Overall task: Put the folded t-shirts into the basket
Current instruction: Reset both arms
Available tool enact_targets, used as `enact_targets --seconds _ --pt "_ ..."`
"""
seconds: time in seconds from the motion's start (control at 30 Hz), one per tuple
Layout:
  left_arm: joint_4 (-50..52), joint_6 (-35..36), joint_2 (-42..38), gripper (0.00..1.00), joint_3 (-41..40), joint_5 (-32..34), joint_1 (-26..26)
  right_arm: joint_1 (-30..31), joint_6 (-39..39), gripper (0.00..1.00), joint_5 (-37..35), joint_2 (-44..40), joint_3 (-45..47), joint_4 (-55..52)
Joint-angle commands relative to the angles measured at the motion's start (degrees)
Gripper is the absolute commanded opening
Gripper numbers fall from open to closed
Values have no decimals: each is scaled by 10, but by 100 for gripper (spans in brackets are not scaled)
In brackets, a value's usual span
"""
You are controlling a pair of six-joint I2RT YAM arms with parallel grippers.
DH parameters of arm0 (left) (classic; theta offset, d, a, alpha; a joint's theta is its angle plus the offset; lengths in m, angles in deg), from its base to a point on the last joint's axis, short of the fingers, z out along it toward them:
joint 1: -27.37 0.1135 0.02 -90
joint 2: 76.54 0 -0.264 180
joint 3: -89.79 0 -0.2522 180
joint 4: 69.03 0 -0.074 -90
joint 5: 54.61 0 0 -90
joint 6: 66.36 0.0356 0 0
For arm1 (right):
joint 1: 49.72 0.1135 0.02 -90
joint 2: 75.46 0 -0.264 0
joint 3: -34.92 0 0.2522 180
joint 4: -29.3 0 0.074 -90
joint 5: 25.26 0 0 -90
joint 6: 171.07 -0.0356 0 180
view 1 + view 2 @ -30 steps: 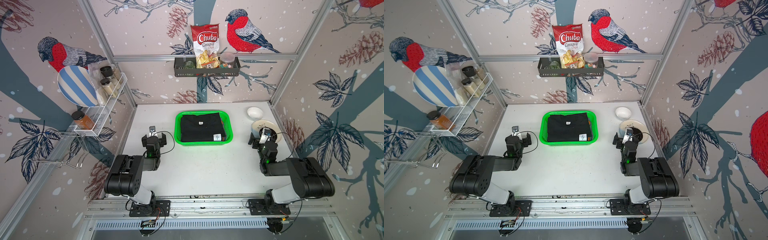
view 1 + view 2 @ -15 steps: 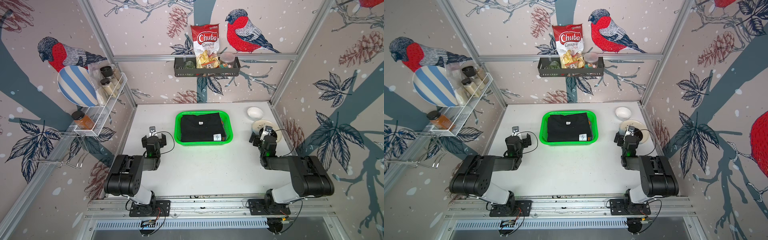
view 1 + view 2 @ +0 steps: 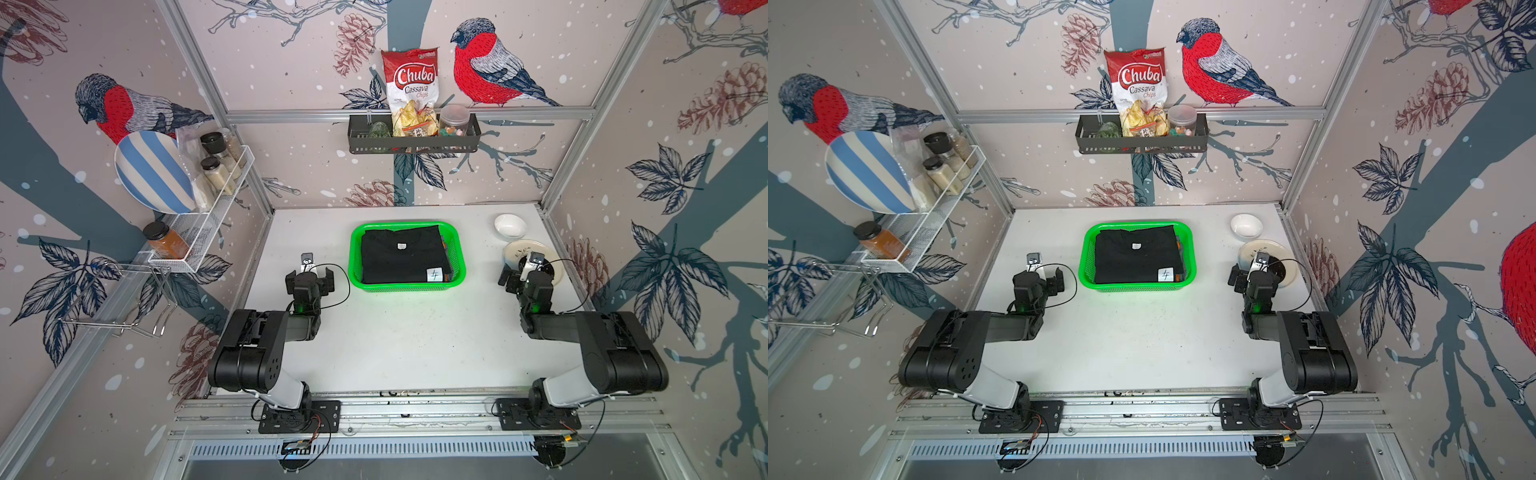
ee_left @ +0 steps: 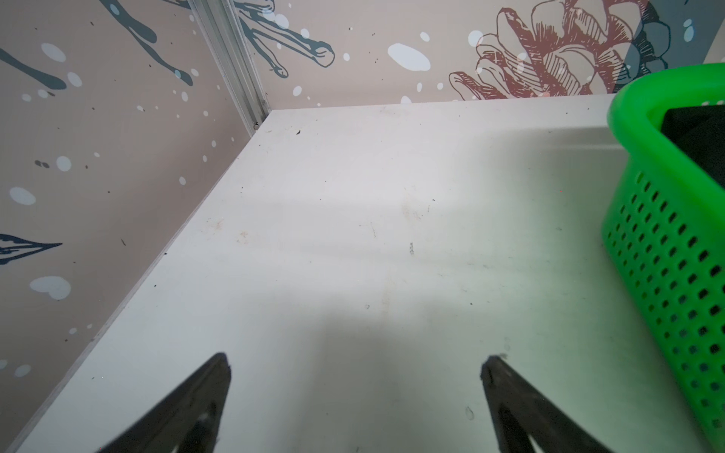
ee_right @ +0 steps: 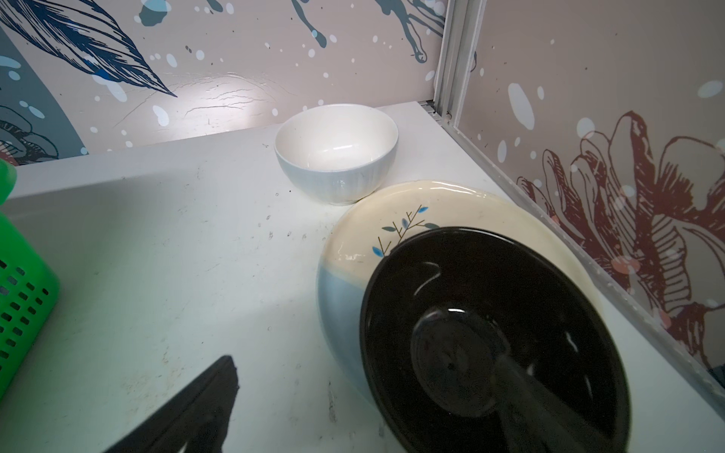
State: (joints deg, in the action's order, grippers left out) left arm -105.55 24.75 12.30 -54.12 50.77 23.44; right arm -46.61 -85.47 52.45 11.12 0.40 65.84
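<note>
left wrist: scuffed white tabletop (image 4: 353,235), patterned wall (image 4: 372,23), basket (image 4: 667,255)

Left arm (image 3: 266,332) folded low at lower left of frame, forearm pointing up-frame, left gripper (image 3: 309,273) with jaws spread wide, empty, right arm (image 3: 590,332) mirrored at lower right, right gripper (image 3: 524,275) likewise spread wide, holding nothing.
</note>
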Motion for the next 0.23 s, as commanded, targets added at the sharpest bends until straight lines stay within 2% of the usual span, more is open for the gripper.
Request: enact_targets --seconds 0.0,0.2 --pt "-3 1 0 98 3 0 -1 1 -2 100 -6 -2 -3 0" --pt "-7 1 -1 98 1 1 -1 1 -3 100 -5 -2 -3 0"
